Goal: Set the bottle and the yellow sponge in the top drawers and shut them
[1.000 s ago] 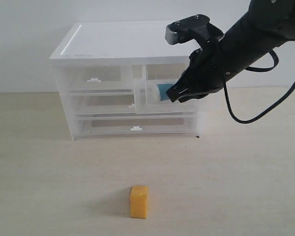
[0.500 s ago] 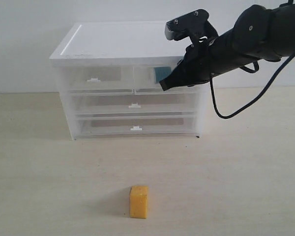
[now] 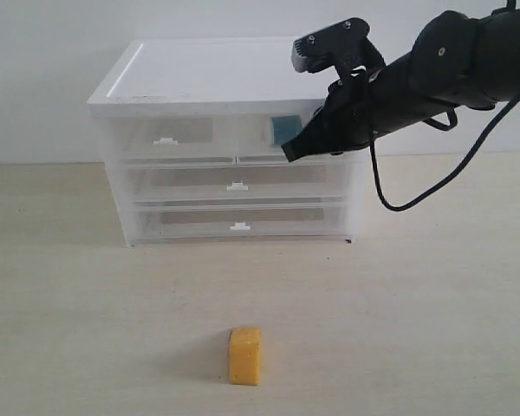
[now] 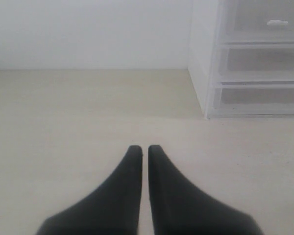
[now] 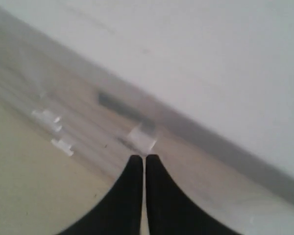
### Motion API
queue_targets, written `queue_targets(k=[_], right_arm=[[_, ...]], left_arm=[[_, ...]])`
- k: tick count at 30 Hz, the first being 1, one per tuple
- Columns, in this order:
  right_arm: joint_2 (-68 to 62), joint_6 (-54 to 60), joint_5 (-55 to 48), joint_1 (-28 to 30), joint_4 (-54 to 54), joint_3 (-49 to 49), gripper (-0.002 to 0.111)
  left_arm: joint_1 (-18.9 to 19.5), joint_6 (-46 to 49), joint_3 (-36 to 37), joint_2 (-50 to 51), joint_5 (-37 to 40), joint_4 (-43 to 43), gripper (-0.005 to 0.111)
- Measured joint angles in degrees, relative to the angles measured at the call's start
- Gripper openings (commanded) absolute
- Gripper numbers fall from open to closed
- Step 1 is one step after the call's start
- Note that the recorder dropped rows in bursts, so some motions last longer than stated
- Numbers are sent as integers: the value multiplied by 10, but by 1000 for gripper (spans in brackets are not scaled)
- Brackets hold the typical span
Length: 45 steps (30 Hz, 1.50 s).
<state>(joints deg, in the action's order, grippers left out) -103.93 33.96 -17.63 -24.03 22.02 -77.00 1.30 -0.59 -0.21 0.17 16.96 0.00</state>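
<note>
Teal-blue squat bottle [image 3: 286,130]: inside right translucent top drawer [image 3: 258,143], upper centre, drawer shut; orange-yellow foam sponge [image 3: 244,355]: lower centre on pale tabletop [image 3: 416,303]; left translucent top drawer [image 3: 169,139]: shut; right gripper [image 3: 291,153]: jaws together, empty, at right drawer front; left gripper [image 4: 144,147]: jaws near-touching, empty; judged roughly half done.

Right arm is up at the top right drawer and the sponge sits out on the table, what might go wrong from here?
1. The right gripper, shut, is at the front of the top right drawer; more pushing might slide the plastic cabinet back.
2. The top left drawer is closed and its tab handle is small, so a grip may slip.
3. The yellow sponge stands upright; the shut left gripper might topple it.
</note>
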Motion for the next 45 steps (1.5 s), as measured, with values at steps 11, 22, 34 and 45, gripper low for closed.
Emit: queue_targets(k=[11,22,34,45], right_arm=[[92,-151,-246,0,-224,0,0],[206,-302,-354,136,-335,23,0],[447,-334,-215,207,-312,225,0],[701,-340,-66,197,-259,396,0]], left_arm=[[0,0,0,0,0,0,4],[0,0,0,0,0,0,4],[0,0,0,0,0,0,4],[0,0,0,0,0,0,4]])
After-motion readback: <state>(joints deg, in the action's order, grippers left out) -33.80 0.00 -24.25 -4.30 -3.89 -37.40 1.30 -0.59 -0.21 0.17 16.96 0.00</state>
